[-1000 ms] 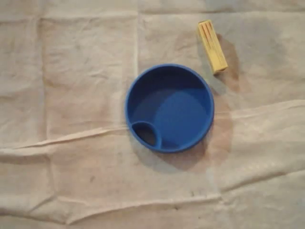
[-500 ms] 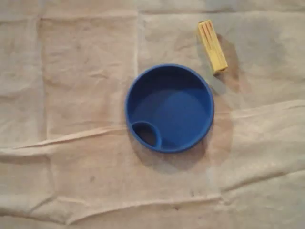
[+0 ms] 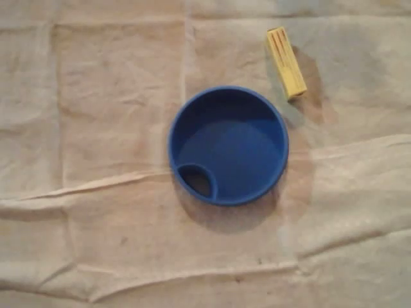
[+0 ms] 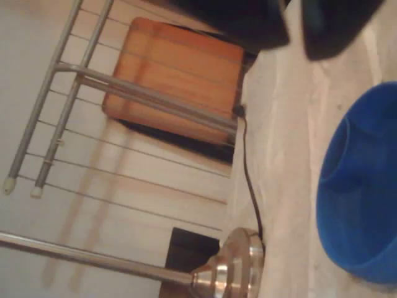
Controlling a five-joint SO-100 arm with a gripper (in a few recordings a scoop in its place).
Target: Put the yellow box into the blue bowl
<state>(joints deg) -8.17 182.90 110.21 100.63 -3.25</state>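
Observation:
In the overhead view a round blue bowl [image 3: 228, 145] sits mid-table on a creased pale cloth, with a small oval pocket [image 3: 198, 181] at its lower-left rim. Nothing lies in it. The yellow box [image 3: 286, 61], long and narrow, lies flat on the cloth just beyond the bowl's upper-right rim, apart from it. In the wrist view my gripper [image 4: 296, 53] shows as two blurred dark fingers at the top edge, with a thin strip of cloth visible between them and nothing held. The blue bowl [image 4: 366, 186] is at the right, below the fingers.
The cloth [image 3: 96, 128] has raised folds across the lower half in the overhead view. In the wrist view the table edge runs down the middle, with a black cable [image 4: 248, 174], a round metal base [image 4: 232, 264], a wooden seat [image 4: 177, 74] and metal rack bars [image 4: 142, 90] beyond it.

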